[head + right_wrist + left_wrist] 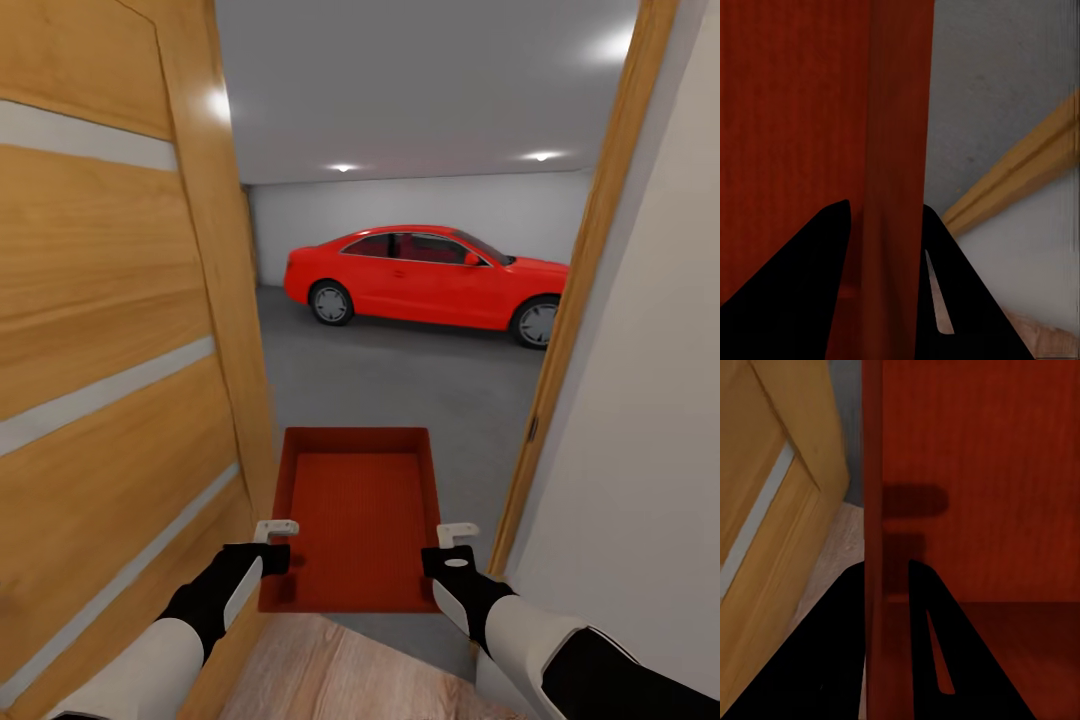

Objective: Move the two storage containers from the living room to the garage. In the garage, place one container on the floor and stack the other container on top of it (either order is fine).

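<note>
Both the left gripper (272, 545) and right gripper (452, 550) pinch the red bin's (352, 510) side walls, carrying it through the garage doorway (560, 330). Next: roll in, probably lower it onto the grey floor (400, 385).

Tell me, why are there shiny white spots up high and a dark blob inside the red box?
In the head view, the white spots are ceiling lights glowing in the garage, plus a glare patch on the wooden door. In the left wrist view, the dark blob is a soft shadow on the floor of the storage container. The black fingers look sharp-edged and flat.
</note>
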`<state>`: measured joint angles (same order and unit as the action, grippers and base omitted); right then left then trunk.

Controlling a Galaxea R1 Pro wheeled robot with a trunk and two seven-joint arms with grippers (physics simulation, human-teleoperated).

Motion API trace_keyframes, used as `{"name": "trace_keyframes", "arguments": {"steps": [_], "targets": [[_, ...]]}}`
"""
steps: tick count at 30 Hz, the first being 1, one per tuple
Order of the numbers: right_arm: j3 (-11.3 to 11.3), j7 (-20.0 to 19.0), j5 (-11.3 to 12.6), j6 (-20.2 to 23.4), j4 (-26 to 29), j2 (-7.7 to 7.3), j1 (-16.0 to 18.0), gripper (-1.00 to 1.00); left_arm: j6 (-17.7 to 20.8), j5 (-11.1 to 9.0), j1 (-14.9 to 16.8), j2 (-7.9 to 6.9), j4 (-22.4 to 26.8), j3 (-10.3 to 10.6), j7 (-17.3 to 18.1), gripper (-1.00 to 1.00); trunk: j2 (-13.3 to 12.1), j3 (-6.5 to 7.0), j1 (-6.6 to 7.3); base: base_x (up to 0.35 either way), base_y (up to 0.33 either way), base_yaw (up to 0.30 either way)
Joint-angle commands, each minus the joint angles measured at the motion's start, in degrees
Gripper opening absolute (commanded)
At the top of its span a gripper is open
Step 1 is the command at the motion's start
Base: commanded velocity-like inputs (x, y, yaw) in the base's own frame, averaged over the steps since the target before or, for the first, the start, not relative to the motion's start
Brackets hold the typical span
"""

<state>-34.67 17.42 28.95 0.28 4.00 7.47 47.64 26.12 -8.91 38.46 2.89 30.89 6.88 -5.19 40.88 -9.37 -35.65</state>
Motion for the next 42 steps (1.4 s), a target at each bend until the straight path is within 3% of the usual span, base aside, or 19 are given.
{"name": "trace_keyframes", "arguments": {"steps": [1,8,27,42], "targets": [[-0.75,5.7,1.55,-0.1,-0.27,0.03,0.06,-1.0,-2.39,1.59,0.06,0.54,0.19,0.06,-0.78,-1.0,0.08,-0.1,-0.02,0.0,0.0,-0.24],[-0.75,5.7,1.55,-0.1,-0.29,0.0,0.05,-1.0,-2.39,1.55,0.05,0.54,0.14,0.06,-0.73,-1.0,0.08,-0.1,-0.02,0.017,0.011,-0.184],[-0.75,5.69,1.55,-0.1,-0.29,0.04,0.02,-1.0,-2.39,1.61,0.05,0.54,0.14,0.06,-0.77,-1.0,0.08,-0.1,-0.02,0.199,0.167,-0.021],[-0.75,5.7,1.55,-0.02,-0.29,0.08,0.01,-1.0,-2.39,1.62,0.06,0.54,0.14,0.06,-0.78,-1.0,0.08,-0.1,-0.02,0.048,0.009,-0.152]]}}
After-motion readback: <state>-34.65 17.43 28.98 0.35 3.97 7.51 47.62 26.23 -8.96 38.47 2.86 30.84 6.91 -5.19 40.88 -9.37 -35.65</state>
